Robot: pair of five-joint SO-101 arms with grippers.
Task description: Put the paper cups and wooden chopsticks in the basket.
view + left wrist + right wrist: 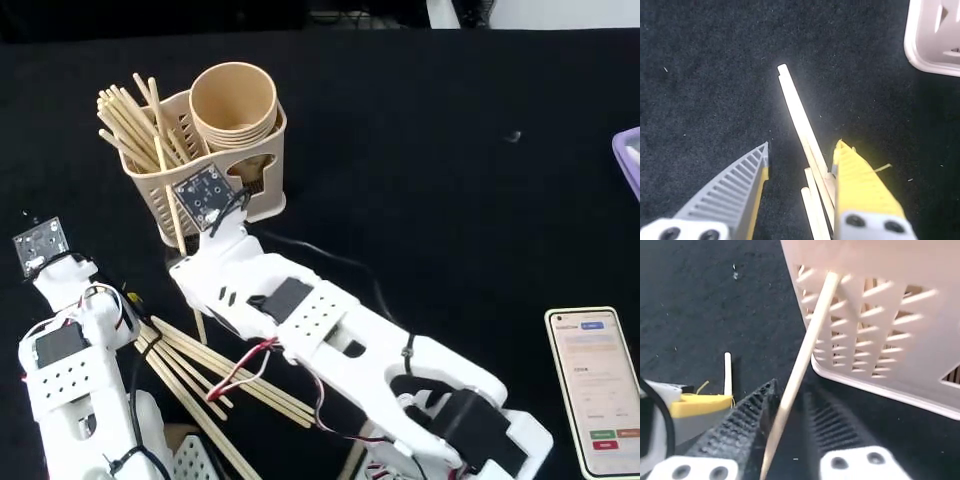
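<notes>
A beige slotted basket (250,185) stands at the back left and holds stacked paper cups (233,100) and a bundle of wooden chopsticks (130,120). My right gripper (790,400) sits just in front of the basket (880,330), closing on a single chopstick (807,350) that leans against the basket's outer wall. Several loose chopsticks (210,375) lie on the black table between the arms. My left gripper (802,145) is low over their ends and open, with the chopsticks (800,120) lying close to its yellow finger (860,190).
A phone (595,385) lies at the front right and a purple object (630,155) pokes in at the right edge. Red and black cables (250,365) cross the loose chopsticks. The right arm's body (380,360) spans the front middle.
</notes>
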